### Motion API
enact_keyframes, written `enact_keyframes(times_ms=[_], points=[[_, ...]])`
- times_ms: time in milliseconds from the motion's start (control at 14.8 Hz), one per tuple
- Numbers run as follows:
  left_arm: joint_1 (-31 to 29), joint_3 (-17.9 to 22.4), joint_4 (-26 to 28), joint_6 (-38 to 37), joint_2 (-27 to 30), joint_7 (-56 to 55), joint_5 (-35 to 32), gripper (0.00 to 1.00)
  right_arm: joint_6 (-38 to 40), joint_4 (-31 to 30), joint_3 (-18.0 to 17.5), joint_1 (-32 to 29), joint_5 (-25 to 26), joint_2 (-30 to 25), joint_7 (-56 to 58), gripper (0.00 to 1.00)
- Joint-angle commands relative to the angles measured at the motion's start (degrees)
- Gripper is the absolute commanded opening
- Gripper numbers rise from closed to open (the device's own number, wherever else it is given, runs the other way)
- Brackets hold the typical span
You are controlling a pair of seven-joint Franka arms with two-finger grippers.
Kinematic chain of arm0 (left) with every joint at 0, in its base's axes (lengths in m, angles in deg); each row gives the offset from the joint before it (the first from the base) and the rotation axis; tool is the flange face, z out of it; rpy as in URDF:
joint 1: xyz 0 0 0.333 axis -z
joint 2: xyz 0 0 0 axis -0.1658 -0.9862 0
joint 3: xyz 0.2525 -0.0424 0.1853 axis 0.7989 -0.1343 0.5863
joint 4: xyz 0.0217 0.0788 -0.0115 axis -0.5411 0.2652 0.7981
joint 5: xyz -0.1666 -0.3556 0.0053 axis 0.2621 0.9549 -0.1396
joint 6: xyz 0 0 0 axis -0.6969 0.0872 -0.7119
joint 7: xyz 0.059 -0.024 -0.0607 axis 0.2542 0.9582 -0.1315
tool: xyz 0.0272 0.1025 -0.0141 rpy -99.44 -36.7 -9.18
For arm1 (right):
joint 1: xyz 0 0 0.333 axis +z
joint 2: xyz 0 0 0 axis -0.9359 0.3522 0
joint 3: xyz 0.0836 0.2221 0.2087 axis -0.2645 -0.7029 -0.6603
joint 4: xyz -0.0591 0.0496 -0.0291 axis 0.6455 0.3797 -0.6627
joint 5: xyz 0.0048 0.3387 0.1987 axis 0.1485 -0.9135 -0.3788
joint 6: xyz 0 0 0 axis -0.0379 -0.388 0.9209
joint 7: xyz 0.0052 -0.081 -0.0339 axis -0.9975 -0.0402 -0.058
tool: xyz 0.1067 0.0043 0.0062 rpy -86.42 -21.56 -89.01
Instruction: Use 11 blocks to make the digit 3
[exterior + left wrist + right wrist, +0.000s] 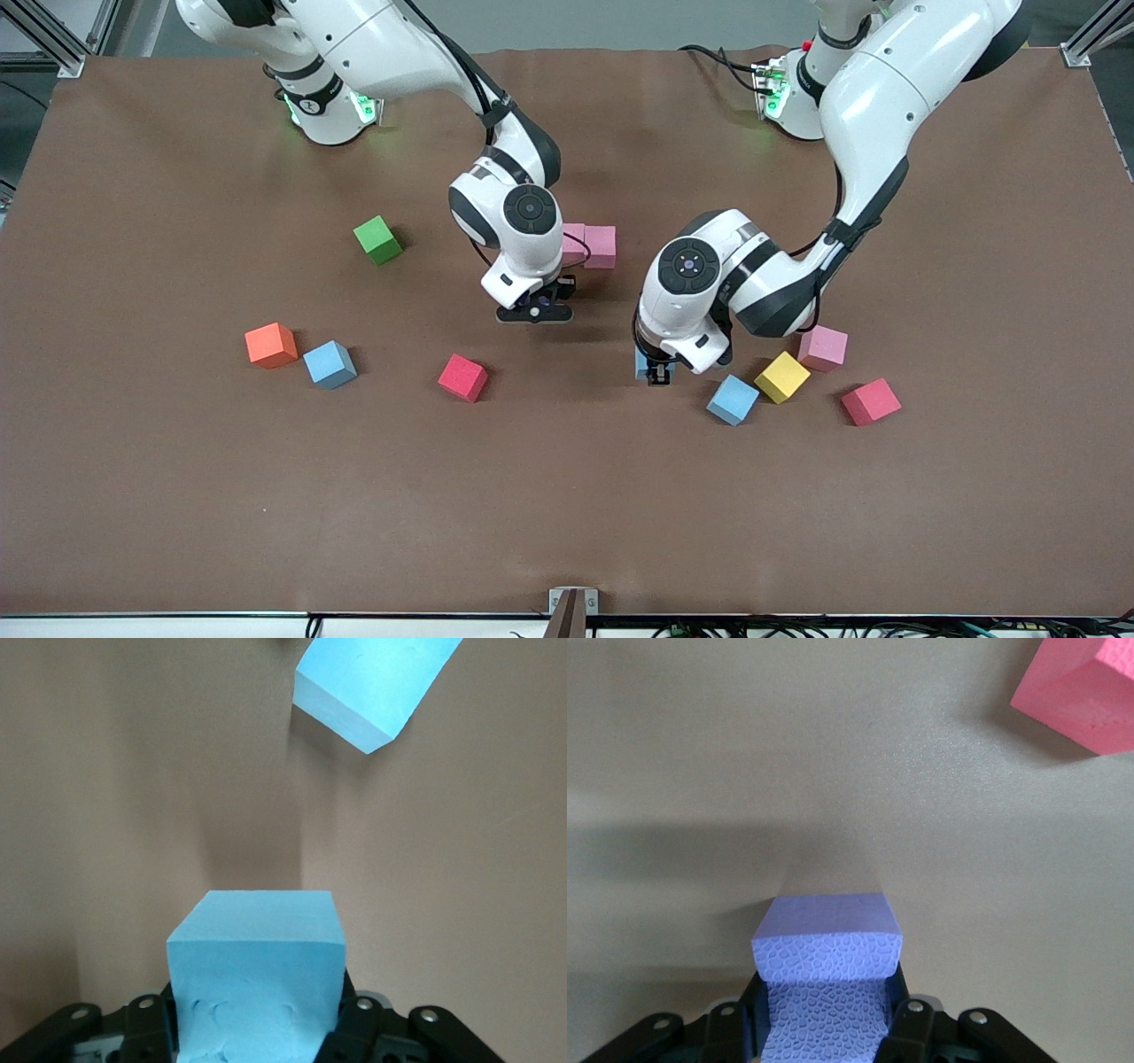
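Left gripper (pixel 257 1036) around upright blue block (pixel 255 979).

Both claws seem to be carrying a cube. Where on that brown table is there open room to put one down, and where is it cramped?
Widest bare stretch: the table nearer the camera than every cube. Also open: between the red cube and the left gripper. Crowded: the blue, yellow, pink and red cubes huddle beside that gripper.
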Motion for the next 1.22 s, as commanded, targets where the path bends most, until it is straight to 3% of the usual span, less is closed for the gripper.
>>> enact_keyframes(times_ms=[0, 473, 540, 608, 1148], points=[[-0.2, 0.1, 0.7, 0.3, 1.2, -0.4, 0.6, 0.6, 0.2, -0.8, 0.3, 0.4, -0.4, -0.9, 0.7, 0.03], [-0.1, 0.1, 0.6, 0.3, 1.2, -0.4, 0.6, 0.6, 0.3, -0.6, 0.3, 0.2, -0.5, -0.8, 0.0, 0.07], [-0.1, 0.1, 0.6, 0.3, 1.2, -0.4, 0.4, 0.61, 0.4, -0.5, 0.3, 0.2, -0.5, -0.8, 0.1, 0.29], [0.0, 0.1, 0.6, 0.3, 1.2, -0.4, 0.2, 0.61, 0.4, -0.4, 0.3, 0.3, -0.6, -0.8, 0.0, 0.99], [0.1, 0.1, 0.6, 0.3, 1.2, -0.4, 0.2, 0.61, 1.8, 1.0, 0.3, 0.1, -0.6, -1.1, 0.6, 1.0]])
